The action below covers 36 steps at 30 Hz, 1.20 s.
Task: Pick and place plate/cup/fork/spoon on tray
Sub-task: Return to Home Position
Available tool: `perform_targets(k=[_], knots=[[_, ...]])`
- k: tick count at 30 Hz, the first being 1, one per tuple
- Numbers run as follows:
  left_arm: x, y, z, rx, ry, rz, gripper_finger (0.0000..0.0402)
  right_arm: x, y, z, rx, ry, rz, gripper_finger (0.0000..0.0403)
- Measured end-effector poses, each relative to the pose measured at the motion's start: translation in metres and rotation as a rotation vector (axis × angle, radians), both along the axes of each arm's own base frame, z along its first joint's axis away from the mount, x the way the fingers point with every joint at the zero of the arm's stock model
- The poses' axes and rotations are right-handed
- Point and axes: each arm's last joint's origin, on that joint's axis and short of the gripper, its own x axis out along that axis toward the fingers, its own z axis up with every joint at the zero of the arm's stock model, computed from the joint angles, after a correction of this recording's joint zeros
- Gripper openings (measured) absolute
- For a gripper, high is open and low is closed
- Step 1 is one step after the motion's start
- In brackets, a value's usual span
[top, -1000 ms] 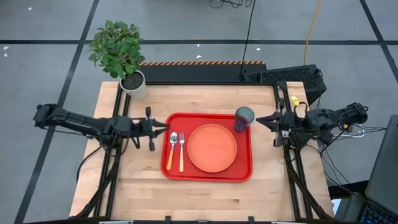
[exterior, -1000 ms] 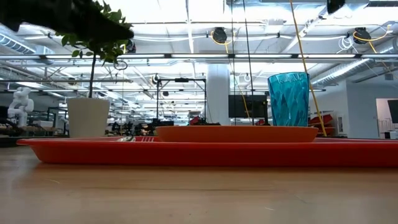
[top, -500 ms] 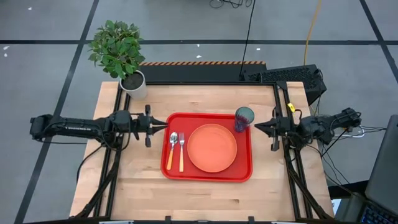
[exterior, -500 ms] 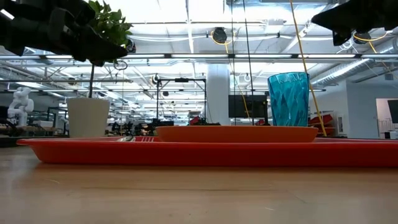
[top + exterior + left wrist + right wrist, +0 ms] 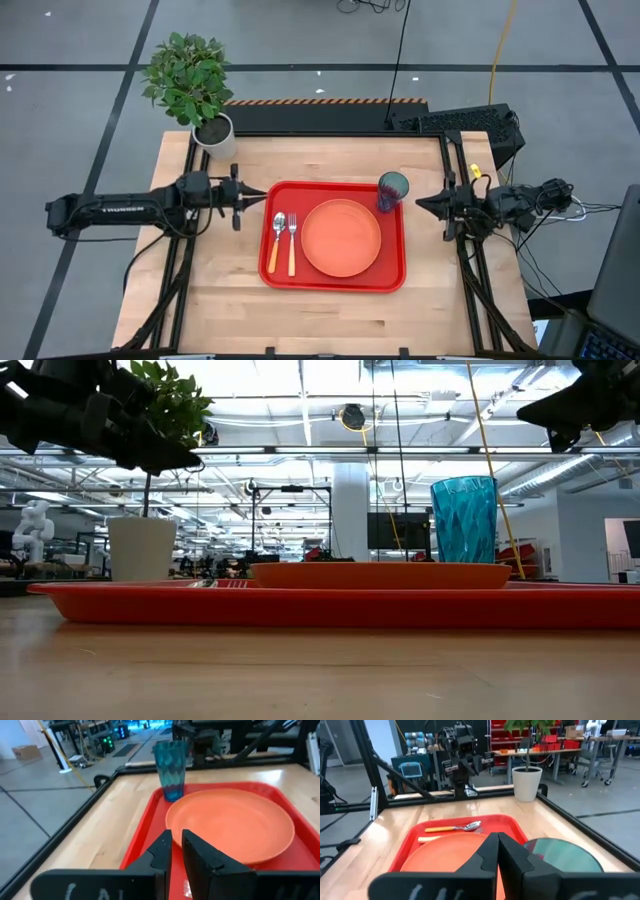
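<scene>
The red tray (image 5: 333,283) lies mid-table. On it lie the orange plate (image 5: 341,238) in the middle and the spoon (image 5: 277,240) and the fork (image 5: 292,243) side by side at its left end. The teal cup (image 5: 392,190) stands upright in its far right corner. My left gripper (image 5: 264,193) hovers slightly open just off the tray's far left corner, pointing toward the table's right edge. My right gripper (image 5: 419,205) hovers shut just right of the cup, pointing toward the table's left edge. Both are empty. The left wrist view shows the plate (image 5: 235,822) and the cup (image 5: 170,762).
A white pot (image 5: 215,135) with a green plant stands at the table's far left corner. Bare wood lies in front of the tray and on either side of it. Black frame rails run along the table's left and right edges.
Both grippers have come down lower over the table, as the low view shows. My left gripper has drifted slightly toward the far edge, and its arm has stretched out toward the table's left. My right gripper has drifted slightly toward the near edge. The things on the tray have stayed still.
</scene>
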Motion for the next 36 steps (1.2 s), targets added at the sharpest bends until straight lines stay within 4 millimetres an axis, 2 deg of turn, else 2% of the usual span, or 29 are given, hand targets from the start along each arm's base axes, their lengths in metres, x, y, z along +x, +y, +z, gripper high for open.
perform_targets(k=[3,8,15,18,22,26,30,36], knots=[[-0.005,0.003,0.000,0.001,0.008,-0.004,0.0047,0.000,0.000,0.000,-0.006,-0.003,0.000,0.0000],[-0.012,0.006,-0.001,0.007,-0.074,-0.051,0.0047,0.007,0.003,-0.008,-0.032,-0.068,0.023,0.0000],[-0.025,0.015,-0.029,-0.054,-0.159,-0.019,0.0047,0.020,0.009,-0.035,-0.040,-0.147,0.080,0.0000],[-0.029,0.018,-0.035,-0.077,-0.181,-0.033,0.0047,0.023,0.010,-0.045,-0.035,-0.165,0.079,0.0000],[-0.031,0.022,-0.035,-0.064,-0.180,-0.045,0.0047,0.022,0.010,-0.037,-0.007,-0.283,0.074,0.0000],[-0.035,0.027,-0.035,-0.073,-0.181,-0.054,0.0047,0.023,0.011,-0.042,-0.008,-0.233,0.103,0.0000],[-0.036,0.029,-0.036,-0.109,-0.174,-0.069,0.0047,0.022,0.011,-0.039,-0.007,-0.266,0.127,0.0000],[-0.037,0.031,-0.039,-0.128,-0.144,-0.029,0.0047,0.024,0.011,-0.046,0.018,-0.191,0.128,0.0000]])
